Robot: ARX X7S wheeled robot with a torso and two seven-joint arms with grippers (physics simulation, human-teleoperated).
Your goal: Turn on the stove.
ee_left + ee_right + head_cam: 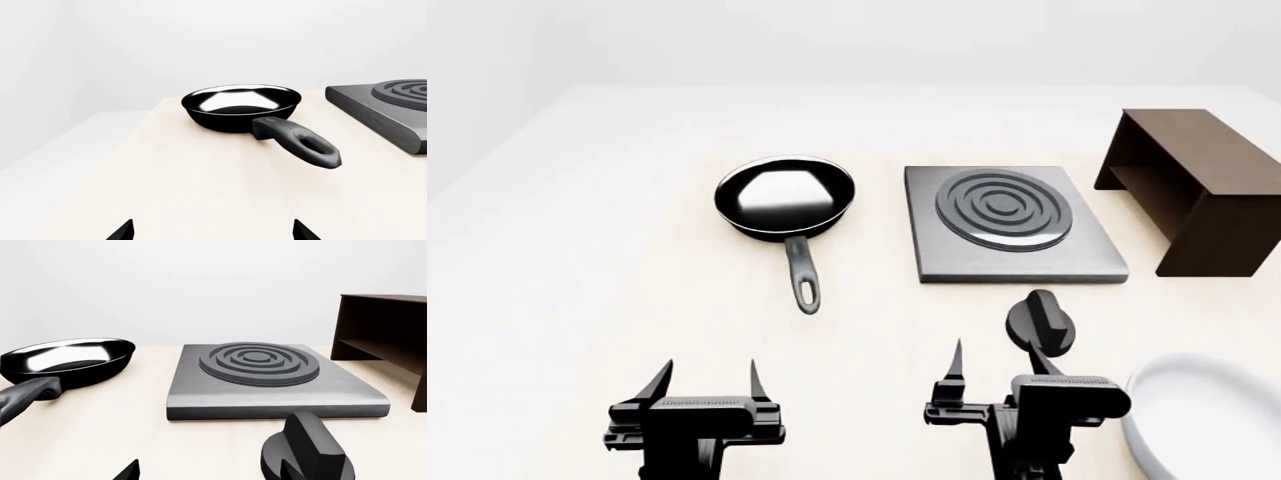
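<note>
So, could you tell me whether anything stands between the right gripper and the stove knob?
Nothing visible does. The knob sits on bare table just ahead of the right gripper, whose jaws are open. The frying pan and wooden shelf are off to either side.

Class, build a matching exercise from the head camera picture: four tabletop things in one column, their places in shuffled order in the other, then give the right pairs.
Things
1. frying pan
2. stove
3. knob
4. wooden shelf

Places
A. far right of the table
B. nearest the right gripper
C. between pan and shelf
D. left of the stove, handle pointing toward the robot

Pairs: 1-D, 2-C, 3-B, 4-A
</note>
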